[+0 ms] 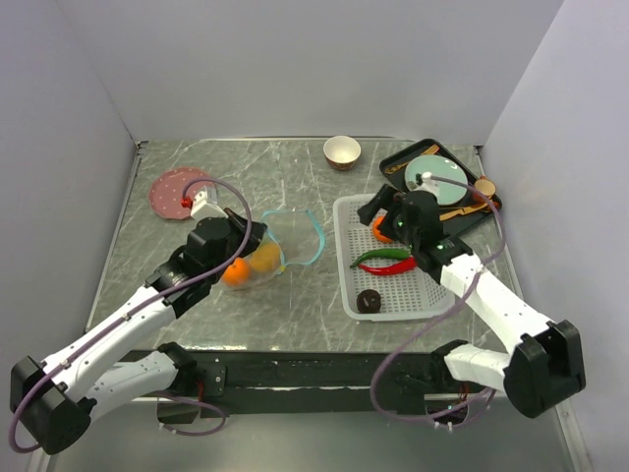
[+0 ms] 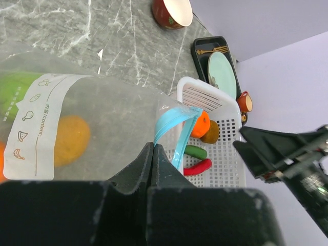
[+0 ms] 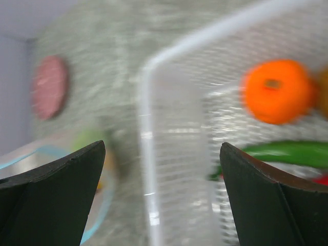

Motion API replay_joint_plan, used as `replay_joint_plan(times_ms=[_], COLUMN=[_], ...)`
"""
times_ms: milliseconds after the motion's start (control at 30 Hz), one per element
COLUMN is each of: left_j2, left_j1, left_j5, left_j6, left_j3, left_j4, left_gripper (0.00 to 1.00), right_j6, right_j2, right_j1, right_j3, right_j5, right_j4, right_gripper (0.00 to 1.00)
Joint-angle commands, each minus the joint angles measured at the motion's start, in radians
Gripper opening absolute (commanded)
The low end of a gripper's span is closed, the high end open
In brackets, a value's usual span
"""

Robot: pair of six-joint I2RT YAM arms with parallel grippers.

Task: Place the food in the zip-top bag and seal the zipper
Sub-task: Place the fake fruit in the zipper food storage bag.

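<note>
With fingers [image 2: 128, 177] of left gripper [image 2: 152, 152] pinched on crinkly clear zip-top bag [image 2: 113, 118] beside its thin teal zipper [image 2: 171, 123], round yellow-orange fruit [image 2: 72, 139] inside. With right gripper [image 3: 161, 148] spread wide over white perforated basket [image 3: 146, 128] holding glossy orange [image 3: 277, 91] and green chili [image 3: 292, 154].

The right wrist view blurs the orange [image 3: 277, 92] and white basket [image 3: 147, 154].
</note>
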Motion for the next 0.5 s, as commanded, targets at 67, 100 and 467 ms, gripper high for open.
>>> replay_joint_plan(times_ms=[67, 100, 467], left_j2=[0.011, 0.012, 0.052], left_j1=[0.004, 0.004, 0.004], left_j5=[0.032, 0.035, 0.055], left_j6=[0.002, 0.003, 0.003], left_j3=[-0.004, -0.004, 0.007], left_j4=[0.053, 0.053, 0.073], left_gripper=[0.01, 0.01, 0.01], right_j6=[0.022, 0.027, 0.034], right_j2=[0.061, 0.064, 0.119], right_j1=[-0.107, -0.121, -0.17], right_j3=[-0.018, -0.021, -0.04], right_j5=[-0.079, -0.084, -0.06], right_j4=[-0.067, -0.064, -0.067], right_gripper=[1.0, 1.0, 1.0])
